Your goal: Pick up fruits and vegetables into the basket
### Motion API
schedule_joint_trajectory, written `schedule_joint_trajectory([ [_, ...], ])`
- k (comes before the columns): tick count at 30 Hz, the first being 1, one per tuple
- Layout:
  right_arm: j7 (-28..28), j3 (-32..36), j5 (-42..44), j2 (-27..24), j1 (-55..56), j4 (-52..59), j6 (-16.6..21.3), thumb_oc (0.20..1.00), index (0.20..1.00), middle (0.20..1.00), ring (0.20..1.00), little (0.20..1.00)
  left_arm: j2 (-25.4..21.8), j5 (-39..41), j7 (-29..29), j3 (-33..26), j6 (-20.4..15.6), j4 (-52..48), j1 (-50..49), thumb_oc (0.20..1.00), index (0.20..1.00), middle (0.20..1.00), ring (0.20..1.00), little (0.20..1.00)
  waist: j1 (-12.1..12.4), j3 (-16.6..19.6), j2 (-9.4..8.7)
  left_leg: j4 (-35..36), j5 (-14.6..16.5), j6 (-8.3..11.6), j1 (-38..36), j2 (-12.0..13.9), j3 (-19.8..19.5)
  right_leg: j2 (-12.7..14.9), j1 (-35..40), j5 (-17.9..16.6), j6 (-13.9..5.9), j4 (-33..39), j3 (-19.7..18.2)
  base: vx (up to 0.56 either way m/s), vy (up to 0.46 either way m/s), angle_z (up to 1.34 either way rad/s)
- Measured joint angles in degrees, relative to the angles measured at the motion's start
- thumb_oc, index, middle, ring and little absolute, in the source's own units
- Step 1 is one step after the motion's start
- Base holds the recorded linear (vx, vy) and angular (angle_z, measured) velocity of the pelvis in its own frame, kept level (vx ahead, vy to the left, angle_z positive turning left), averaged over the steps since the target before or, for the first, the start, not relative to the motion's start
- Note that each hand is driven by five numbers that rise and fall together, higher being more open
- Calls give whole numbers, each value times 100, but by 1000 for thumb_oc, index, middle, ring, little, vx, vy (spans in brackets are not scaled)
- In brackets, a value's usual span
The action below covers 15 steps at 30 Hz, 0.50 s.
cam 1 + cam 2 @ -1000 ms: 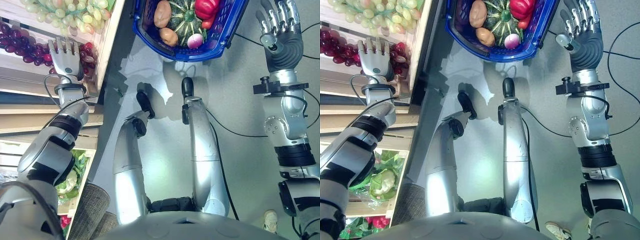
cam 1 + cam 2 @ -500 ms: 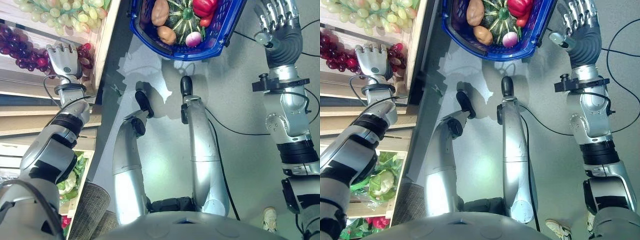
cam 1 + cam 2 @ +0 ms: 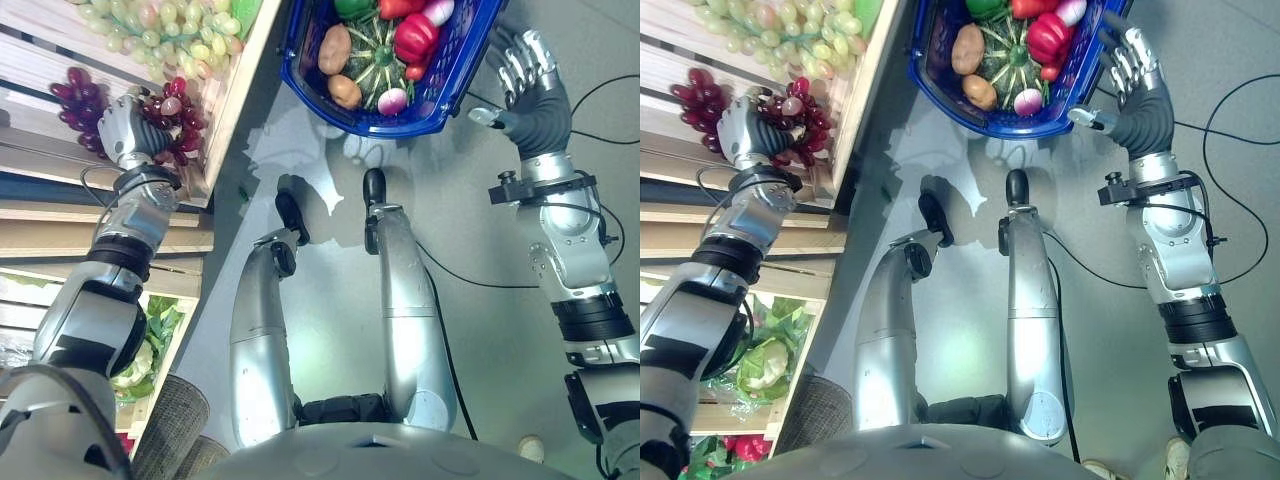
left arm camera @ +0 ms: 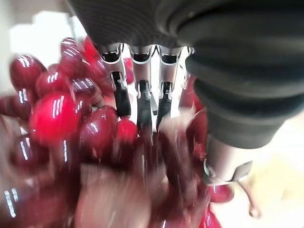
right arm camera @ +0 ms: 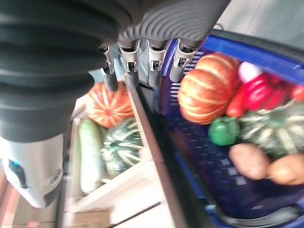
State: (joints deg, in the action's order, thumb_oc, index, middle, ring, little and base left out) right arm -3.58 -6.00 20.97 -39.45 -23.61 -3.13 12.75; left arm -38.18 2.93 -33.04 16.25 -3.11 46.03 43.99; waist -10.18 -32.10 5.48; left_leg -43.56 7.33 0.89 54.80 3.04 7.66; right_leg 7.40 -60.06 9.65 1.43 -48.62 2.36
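Left hand clamps round the red grapes in the wooden crate, bunch not lifted yet. Centre: blue basket w/ potatoes, green squash, red pepper already in. Right hand beside the basket, fingers spread, holding nothing. Partway done; grapes and other veg left.

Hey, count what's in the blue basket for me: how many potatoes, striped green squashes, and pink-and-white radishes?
Potatoes: 2
Striped green squash: 1
Pink-and-white radishes: 2
Total: 5
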Motion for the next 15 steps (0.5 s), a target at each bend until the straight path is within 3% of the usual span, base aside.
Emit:
schedule_joint_trajectory([
  [4,-8,-81,-917,-71,211,-34,-464,1000,1000,1000,1000,1000,-3,939,169,-450,-660,-791,-495,200,200,200,200,200,134,-1,-30,25,-11,14,-161,-10,-119,6,250,46,-28,49,119,-13,-73,11],
  [15,175,-570,-2071,-92,-233,28,-1435,1000,1000,1000,1000,1000,189,1847,662,-827,-1234,-2404,-1044,200,200,200,200,200,429,-56,-194,209,-173,70,-301,-69,-315,-117,482,42,-27,190,138,-6,-43,9],
])
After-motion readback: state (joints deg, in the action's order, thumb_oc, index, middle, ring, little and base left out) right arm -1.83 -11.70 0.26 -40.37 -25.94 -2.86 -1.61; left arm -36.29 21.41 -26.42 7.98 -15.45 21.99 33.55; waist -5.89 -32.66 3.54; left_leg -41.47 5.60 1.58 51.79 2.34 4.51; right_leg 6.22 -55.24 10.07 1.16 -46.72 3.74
